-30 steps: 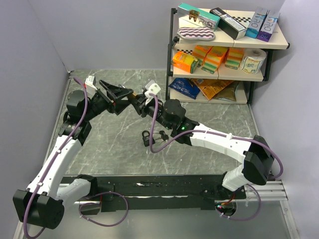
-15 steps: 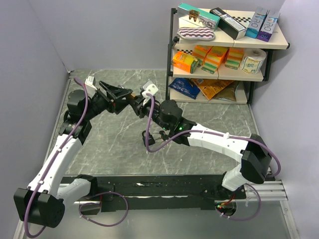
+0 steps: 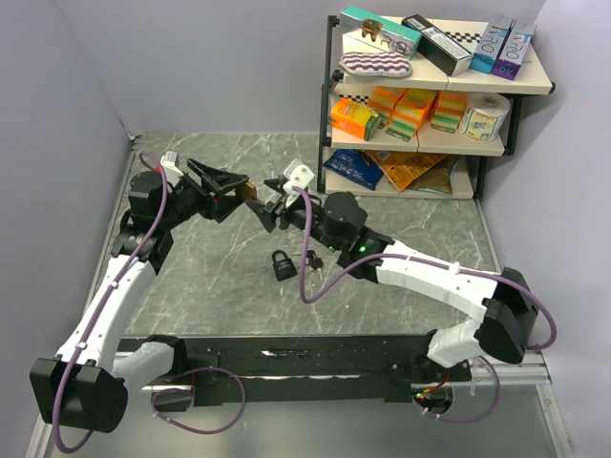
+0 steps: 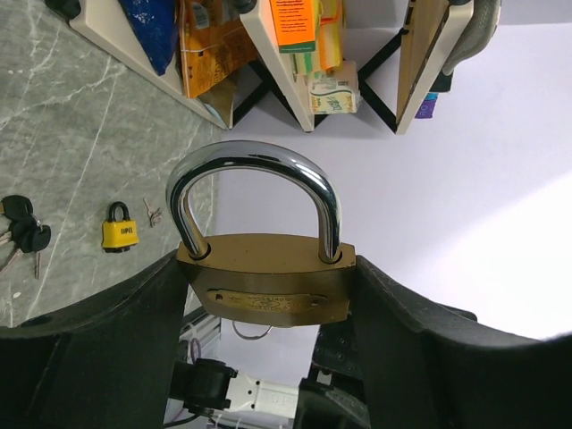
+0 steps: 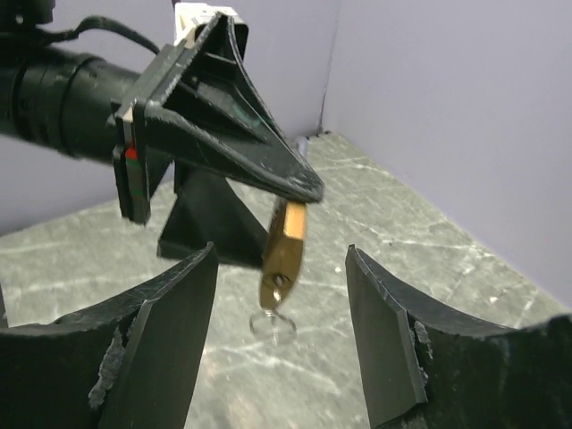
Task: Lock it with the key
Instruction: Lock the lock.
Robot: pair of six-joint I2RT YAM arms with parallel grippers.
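My left gripper (image 3: pixel 239 188) is shut on a brass padlock (image 3: pixel 247 192) and holds it above the table at the back left. In the left wrist view the padlock (image 4: pixel 264 284) sits between the fingers, its chrome shackle (image 4: pixel 255 174) closed and pointing away from the wrist. In the right wrist view the padlock (image 5: pixel 284 248) is seen edge-on, with a key and wire ring (image 5: pixel 272 323) hanging from its keyhole. My right gripper (image 3: pixel 266 208) is open and faces the padlock. Its fingers (image 5: pixel 170 331) stand either side of the ring without touching it.
A small dark padlock (image 3: pixel 282 264) and a bunch of keys (image 3: pixel 311 259) lie on the marble table (image 3: pixel 210 286) under the right arm. The left wrist view shows a yellow padlock (image 4: pixel 119 234) and keys (image 4: pixel 22 234). A stocked shelf (image 3: pixel 430 95) stands back right.
My right arm has swung a little to the right and uncovered the small padlock on the table. My left gripper has shifted slightly left, still holding the brass padlock.
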